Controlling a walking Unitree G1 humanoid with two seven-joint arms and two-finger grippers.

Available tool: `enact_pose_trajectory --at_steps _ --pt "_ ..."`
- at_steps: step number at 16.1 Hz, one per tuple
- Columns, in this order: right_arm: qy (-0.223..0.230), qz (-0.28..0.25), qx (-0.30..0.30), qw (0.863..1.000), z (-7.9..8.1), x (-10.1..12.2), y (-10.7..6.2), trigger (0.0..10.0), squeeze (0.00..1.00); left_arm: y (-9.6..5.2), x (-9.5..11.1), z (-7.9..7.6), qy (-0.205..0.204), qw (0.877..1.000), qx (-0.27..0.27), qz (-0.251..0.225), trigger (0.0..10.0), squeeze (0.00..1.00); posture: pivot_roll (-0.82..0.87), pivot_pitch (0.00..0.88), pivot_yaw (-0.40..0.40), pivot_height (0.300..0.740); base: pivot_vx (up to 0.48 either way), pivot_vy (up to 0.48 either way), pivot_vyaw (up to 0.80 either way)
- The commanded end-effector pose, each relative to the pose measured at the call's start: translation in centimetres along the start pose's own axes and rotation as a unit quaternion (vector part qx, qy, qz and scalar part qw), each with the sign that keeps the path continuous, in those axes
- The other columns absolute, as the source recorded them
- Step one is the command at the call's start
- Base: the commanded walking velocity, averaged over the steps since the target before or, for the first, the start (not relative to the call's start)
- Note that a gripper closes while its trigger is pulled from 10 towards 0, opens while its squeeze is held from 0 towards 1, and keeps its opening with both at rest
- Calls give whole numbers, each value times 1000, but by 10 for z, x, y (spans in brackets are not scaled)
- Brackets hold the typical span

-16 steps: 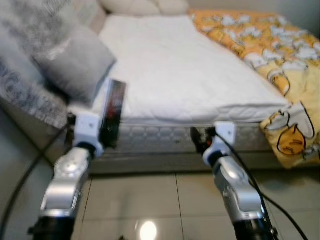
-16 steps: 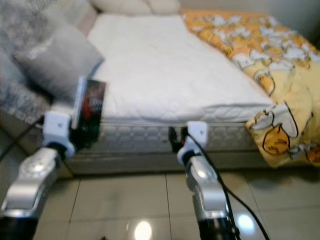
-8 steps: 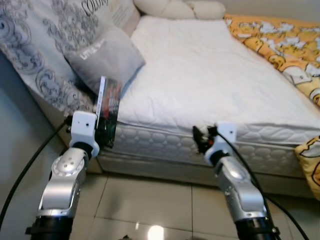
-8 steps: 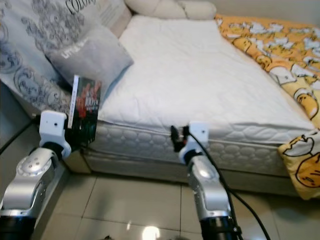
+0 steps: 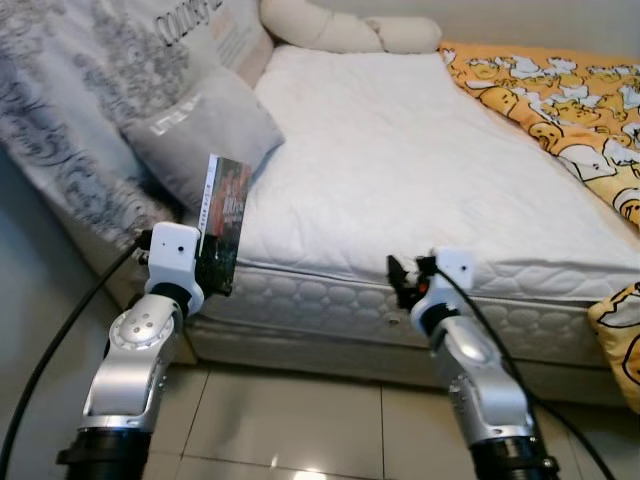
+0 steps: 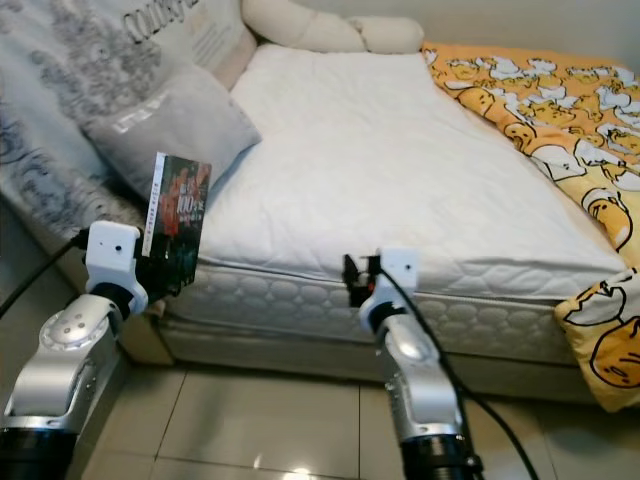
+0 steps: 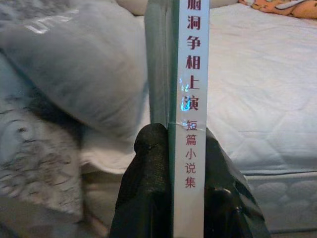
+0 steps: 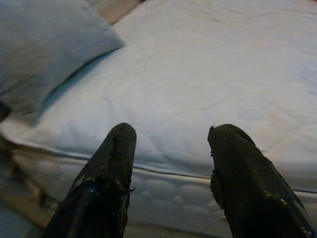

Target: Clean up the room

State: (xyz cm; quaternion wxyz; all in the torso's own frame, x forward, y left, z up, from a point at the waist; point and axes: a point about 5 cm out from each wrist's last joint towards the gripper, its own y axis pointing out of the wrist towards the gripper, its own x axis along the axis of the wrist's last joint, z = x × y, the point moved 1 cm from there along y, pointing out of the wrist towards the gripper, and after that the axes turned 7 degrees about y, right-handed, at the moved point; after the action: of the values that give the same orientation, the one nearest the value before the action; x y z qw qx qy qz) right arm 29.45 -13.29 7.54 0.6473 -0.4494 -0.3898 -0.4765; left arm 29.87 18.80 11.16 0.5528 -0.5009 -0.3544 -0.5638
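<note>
- Standing at the foot of a bed [image 5: 400, 190], the robot faced the white mattress from the tiled floor [image 5: 300, 420].
- The left gripper [image 7: 171, 148] pinched a thin book [image 5: 224, 222] by its lower edge, its two black fingers [image 7: 148, 168] pressed against either cover.
- The book stood upright at about 9 o'clock in the head view, just in front of the mattress corner, its spine printed with red characters.
- The right gripper [image 8: 171, 148] hung near 4 o'clock, just short of the mattress edge, its fingers spread apart with nothing between them.
- Judging progress: the book had been picked up but not put away, so the tidying looked only partly done.
- No shelf or table for the book was visible, so where it belonged could not be told.
- A yellow cartoon-print blanket [image 5: 560, 100] lay bunched along the bed from 1 to 4 o'clock, spilling over the corner; it probably still needed straightening.
- A grey cushion [image 5: 200, 125] rested at 10 o'clock, leaning on a patterned grey cover [image 5: 70, 110] beside the bed.
- Cream pillows [image 5: 340, 30] sat at 12 o'clock.
- The cushion sat close behind the book and could be brushed if the arm swung towards it.
</note>
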Motion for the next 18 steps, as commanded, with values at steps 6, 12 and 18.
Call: enact_pose_trajectory --at_steps 6,12,18 --pt "-3 -16 0 1000 -1 10 2 10000 0 4 13 -4 3 1000 -4 -29 10000 0 -56 0 -14 740 339 0 0" --pt "-4 -15 4 1000 1 9 1 10000 0 2 12 -3 4 1000 -5 -28 10000 0 -53 0 -17 740 340 0 0" --pt "-7 -16 7 1000 2 10 1 10000 0 4 12 -6 3 999 -12 -29 10000 0 -57 0 -15 740 339 0 0"
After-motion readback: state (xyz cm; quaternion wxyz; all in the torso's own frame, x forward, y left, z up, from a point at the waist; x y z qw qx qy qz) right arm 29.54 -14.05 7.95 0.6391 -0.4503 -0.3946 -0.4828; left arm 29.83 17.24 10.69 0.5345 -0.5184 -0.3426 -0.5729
